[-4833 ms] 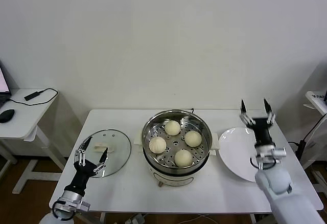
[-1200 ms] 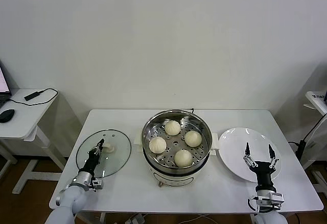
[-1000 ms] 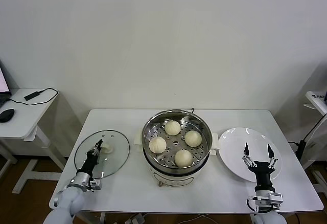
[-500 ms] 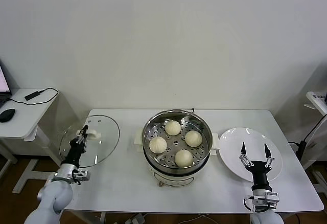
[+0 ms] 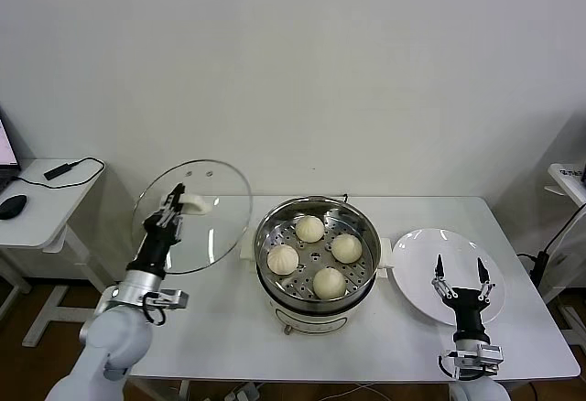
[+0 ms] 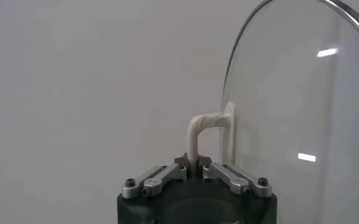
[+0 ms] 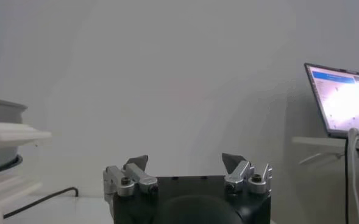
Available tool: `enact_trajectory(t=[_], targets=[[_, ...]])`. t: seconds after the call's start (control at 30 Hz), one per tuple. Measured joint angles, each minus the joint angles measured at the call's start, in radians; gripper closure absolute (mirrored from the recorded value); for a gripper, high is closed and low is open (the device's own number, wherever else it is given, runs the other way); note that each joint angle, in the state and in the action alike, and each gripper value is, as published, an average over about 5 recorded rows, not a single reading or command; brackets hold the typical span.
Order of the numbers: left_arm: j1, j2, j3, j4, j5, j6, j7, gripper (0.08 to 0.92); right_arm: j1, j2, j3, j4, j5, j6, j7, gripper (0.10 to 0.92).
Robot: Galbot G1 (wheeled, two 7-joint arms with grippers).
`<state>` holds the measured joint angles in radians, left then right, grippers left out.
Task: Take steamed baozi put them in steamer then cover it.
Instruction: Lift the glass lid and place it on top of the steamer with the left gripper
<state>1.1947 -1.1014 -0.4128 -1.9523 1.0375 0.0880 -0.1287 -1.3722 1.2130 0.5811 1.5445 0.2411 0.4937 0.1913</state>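
While my left jaws [image 5: 172, 201] pinch the lid [image 5: 194, 218] by its handle, lifted and tilted left of the steamer [image 5: 317, 259] holding 4 buns [image 5: 309, 229], my right jaws [image 5: 461, 273] hang spread over the plate [image 5: 417, 273].

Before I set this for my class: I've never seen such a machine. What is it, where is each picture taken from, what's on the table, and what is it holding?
It is a robot with two arms, each ending in a two-fingered gripper. The wide picture comes from a camera on its head, looking down at a white table. The other two come from cameras on its wrists. On the table stands a steel steamer with four baozi on its tray, and beside it a white plate. The left gripper is shut on the handle of the glass cover, holding it up in the air, tilted, to the left of the steamer. The left wrist picture shows that grip up close. The right gripper is open, holds nothing, and waits near the plate.
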Motion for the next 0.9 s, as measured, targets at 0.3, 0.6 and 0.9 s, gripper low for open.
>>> enact_trajectory(t=[0.3, 0.6, 0.9], targets=[[-0.045, -0.044, 0.164, -0.138, 0.108, 0.128, 0.129, 0.809, 0.006, 0.000, -0.001, -0.008, 0.000, -0.006, 0.001, 0.203], [-0.100, -0.116, 0.347, -0.166, 0.244, 0.262, 0.279, 0.809, 0.019, 0.002, -0.006, -0.020, -0.002, -0.019, 0.004, 0.203], [-0.150, -0.189, 0.487, -0.124, 0.359, 0.362, 0.379, 0.809, 0.024, 0.005, 0.001, -0.034, -0.001, -0.018, 0.005, 0.203]])
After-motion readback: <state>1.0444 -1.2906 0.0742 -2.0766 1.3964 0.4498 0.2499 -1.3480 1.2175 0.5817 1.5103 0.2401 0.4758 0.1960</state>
